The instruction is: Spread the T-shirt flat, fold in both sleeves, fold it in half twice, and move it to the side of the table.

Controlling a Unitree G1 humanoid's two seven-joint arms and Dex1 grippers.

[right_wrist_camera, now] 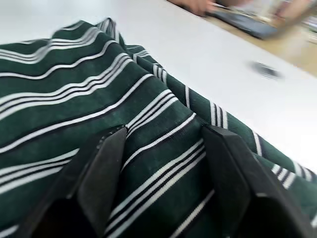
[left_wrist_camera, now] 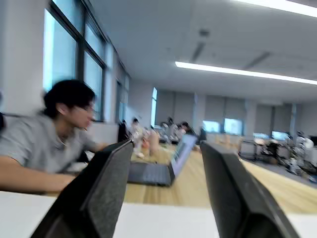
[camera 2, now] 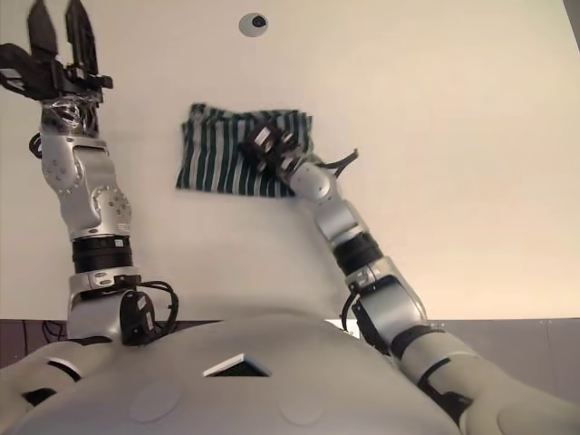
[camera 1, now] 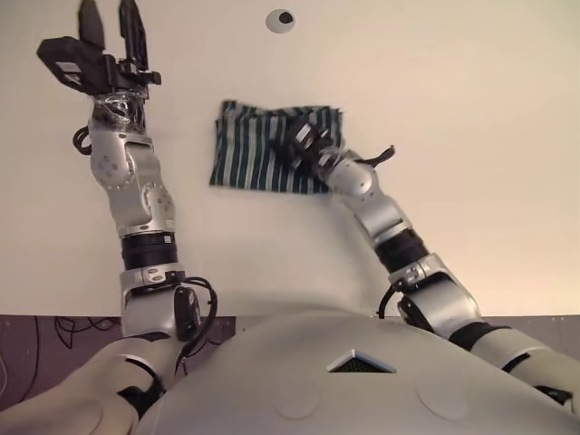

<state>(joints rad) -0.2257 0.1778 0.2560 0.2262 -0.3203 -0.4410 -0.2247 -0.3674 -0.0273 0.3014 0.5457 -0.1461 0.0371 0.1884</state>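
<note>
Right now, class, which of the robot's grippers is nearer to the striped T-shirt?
Right. The right gripper is down on the T-shirt, with its fingers open over the cloth. The left gripper is off to the shirt's left, open and clear of it.

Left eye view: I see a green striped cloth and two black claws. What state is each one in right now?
Green-and-white striped T-shirt: folded into a compact rectangle, lying on the white table.
Right gripper: open, fingers apart, down over the shirt's right part.
Left gripper: open, empty, off to the shirt's left and apart from it.
</note>
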